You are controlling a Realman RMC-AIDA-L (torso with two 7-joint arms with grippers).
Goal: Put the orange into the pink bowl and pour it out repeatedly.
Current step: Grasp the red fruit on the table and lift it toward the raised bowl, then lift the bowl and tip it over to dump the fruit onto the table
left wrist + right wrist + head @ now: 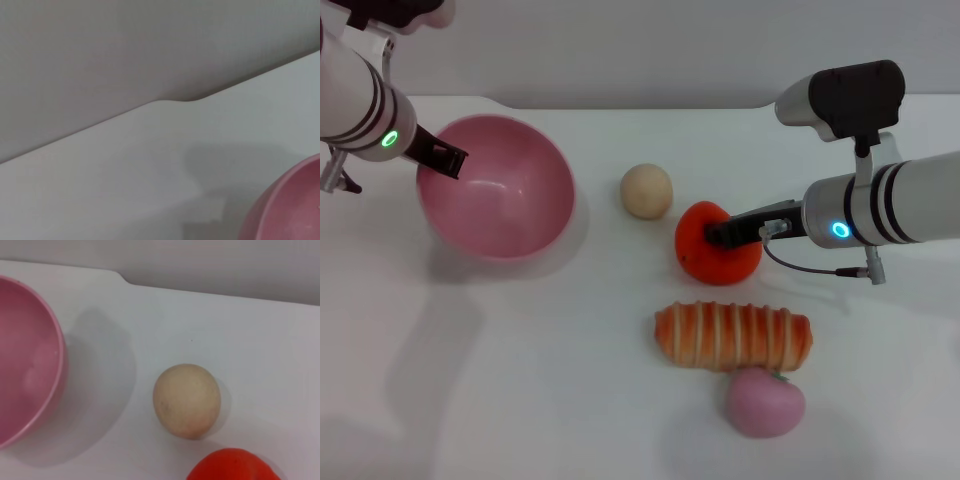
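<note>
Take the bowl (500, 190) as your landmark. It sits tilted, its mouth turned toward the fruits, and the left gripper (448, 160) is pinched onto its rim on the side away from them, fingers closed over the edge. Nothing lies inside it.

The orange (715, 245) is well apart from the bowl, out past the beige ball (647, 190), resting on the table (520, 400). The right gripper (720, 236) is down on top of it; the dark fingers lie against the skin, but you cannot tell from here whether they have closed on it or merely touch (the wrist view shows only a sliver of the fruit).

Judging by its look, the orange is a light, hollow toy: matte and slightly lumpy, so probably not slippery, and rounded enough to roll if nudged. Its lumps give the pads something to bite. You'd do best to grip across the widest part, not the curled stem end, with moderate squeeze. Farther from the bowl lie the striped bread (733, 337) and a pink fruit (765, 402); keep clear of both.
</note>
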